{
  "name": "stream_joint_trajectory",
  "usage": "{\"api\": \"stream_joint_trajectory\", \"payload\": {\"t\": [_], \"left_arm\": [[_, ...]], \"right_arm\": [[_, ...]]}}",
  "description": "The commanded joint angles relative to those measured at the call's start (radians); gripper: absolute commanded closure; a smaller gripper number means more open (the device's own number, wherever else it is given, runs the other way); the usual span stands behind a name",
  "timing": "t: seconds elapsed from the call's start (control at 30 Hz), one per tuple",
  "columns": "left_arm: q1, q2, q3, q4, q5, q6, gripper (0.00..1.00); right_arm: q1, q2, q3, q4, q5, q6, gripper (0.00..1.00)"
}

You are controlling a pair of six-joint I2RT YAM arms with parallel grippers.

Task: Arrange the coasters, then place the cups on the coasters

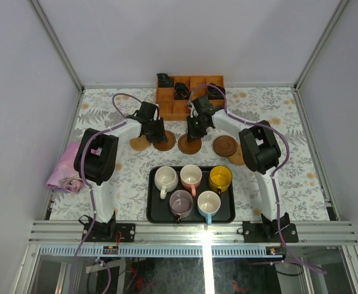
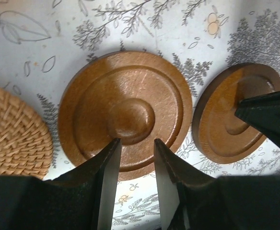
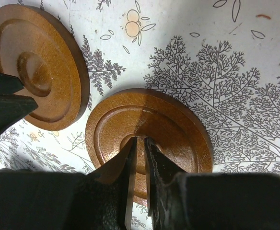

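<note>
**In front of the orange box (image 1: 167, 101), both arms are down on the coasters**

Along the far side of the table (image 1: 289, 159) a row of coasters lies flat: a woven coaster (image 1: 140, 143) at the left, then three brown ones. I count five; the fifth, also woven, lies partly under the right arm. The left gripper (image 2: 135, 143) hangs over the second coaster (image 2: 125, 110), jaws parted a little with nothing between them. The right gripper (image 3: 140, 141) is all but closed, gripping nothing, its tips at the hub of the third coaster (image 3: 164, 129). The last brown coaster (image 1: 225, 146) sits apart to the right. Nearer me, the cream-white cup (image 1: 165, 178), pink cup (image 1: 191, 176), yellow cup (image 1: 220, 179), mauve cup (image 1: 181, 202) and light blue cup (image 1: 208, 204) wait in the black tray (image 1: 230, 208).

This looks like the arranging step, with the cups untouched. Next, I'd judge, the discs want nudging into even gaps, since the left woven one and its neighbour lie close. Then an arm must lift clear and open wide for a cup.
</note>
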Motion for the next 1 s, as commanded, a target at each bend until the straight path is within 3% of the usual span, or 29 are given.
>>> {"api": "stream_joint_trajectory", "payload": {"t": [0.0, 0.33, 0.97], "left_arm": [[-0.009, 0.03, 0.048, 0.039, 0.037, 0.004, 0.68], [-0.018, 0.054, 0.054, 0.042, 0.038, 0.002, 0.68], [-0.018, 0.154, 0.171, 0.051, 0.019, -0.01, 0.67]], "right_arm": [[0.008, 0.018, 0.04, -0.015, 0.045, -0.015, 0.82], [0.008, 0.029, 0.107, -0.055, 0.065, -0.035, 0.82], [0.007, -0.224, -0.012, -0.098, 0.152, -0.065, 0.81]]}}
